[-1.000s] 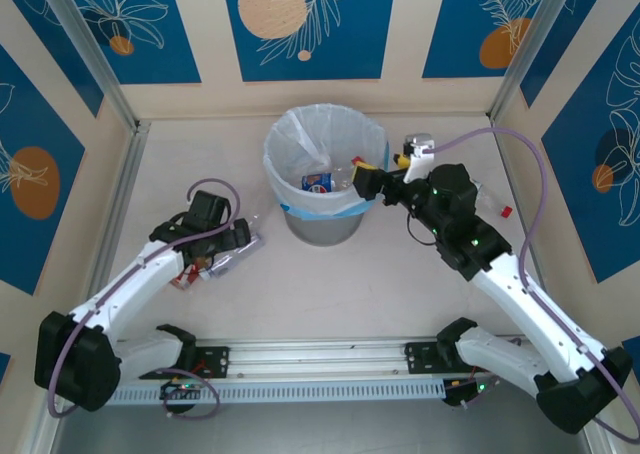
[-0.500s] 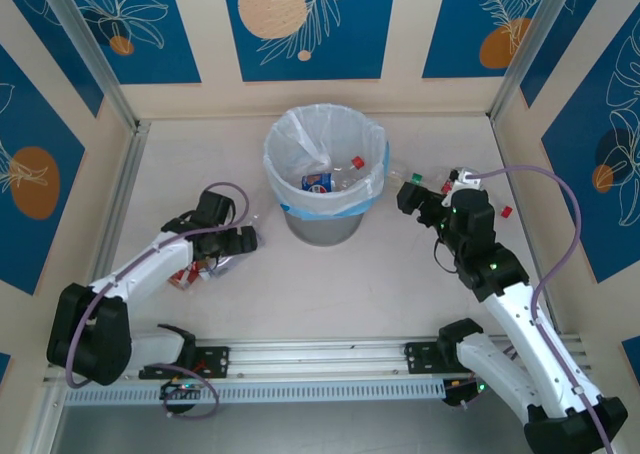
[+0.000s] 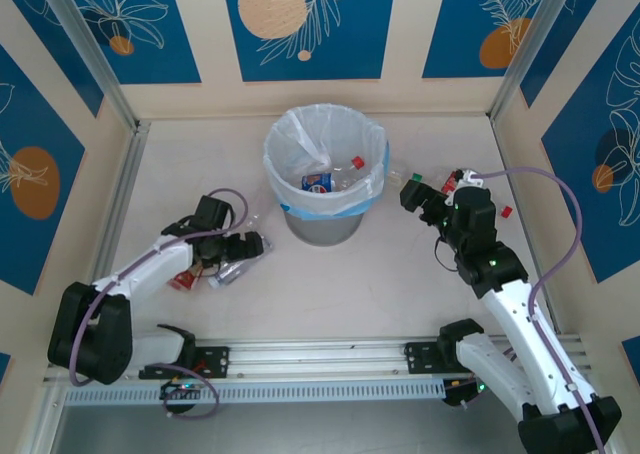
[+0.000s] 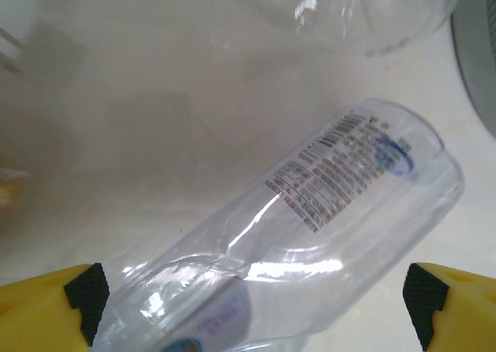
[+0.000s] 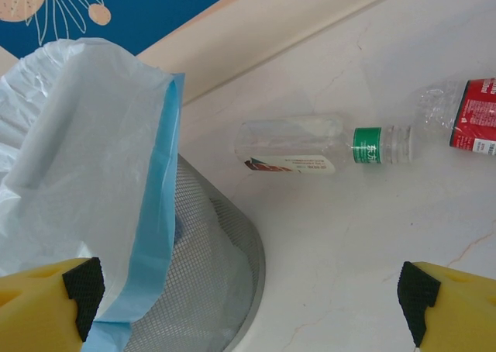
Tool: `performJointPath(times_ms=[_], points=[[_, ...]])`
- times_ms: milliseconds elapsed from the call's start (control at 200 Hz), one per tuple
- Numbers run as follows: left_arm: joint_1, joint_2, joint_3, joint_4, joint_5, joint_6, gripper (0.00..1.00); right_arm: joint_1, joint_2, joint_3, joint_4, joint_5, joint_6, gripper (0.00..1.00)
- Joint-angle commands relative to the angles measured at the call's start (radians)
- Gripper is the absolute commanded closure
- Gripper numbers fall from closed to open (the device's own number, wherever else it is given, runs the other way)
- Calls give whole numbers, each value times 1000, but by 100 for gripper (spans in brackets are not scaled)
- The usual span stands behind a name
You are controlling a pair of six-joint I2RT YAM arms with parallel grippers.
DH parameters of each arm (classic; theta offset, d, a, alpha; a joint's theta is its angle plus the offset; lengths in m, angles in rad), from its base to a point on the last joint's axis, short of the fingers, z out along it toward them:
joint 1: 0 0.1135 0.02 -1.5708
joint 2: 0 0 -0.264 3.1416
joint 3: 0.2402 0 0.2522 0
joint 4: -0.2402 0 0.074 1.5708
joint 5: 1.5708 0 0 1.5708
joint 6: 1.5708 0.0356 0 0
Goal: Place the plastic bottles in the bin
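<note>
Bin holds a red-capped bottle and a blue-labelled one; my left pincer is spread astride a clear bottle, right pincer spread, empty.

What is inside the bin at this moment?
Inside the bin lie a bottle with a blue label and a clear bottle with a red cap. The white bag has folds covering the bottom, so anything deeper cannot be seen.
</note>
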Motion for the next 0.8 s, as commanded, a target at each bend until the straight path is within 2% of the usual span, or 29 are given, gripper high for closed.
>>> performJointPath(times_ms=[0, 255, 510, 645, 795], points=[[-25, -2, -12, -35, 62, -36, 1, -3, 15, 13, 10, -21, 12, 0], [-71, -38, 2, -58, 17, -16, 1, -6, 41, 12, 21, -20, 12, 0], [-154, 20, 29, -79, -2, -14, 1, -6, 65, 18, 31, -27, 13, 0], [-210, 45, 46, -107, -72, 29, 1, -6, 75, 24, 35, -24, 9, 1], [-304, 95, 50, -103, -200, 150, 1, -6, 96, 31, 41, -28, 11, 0]])
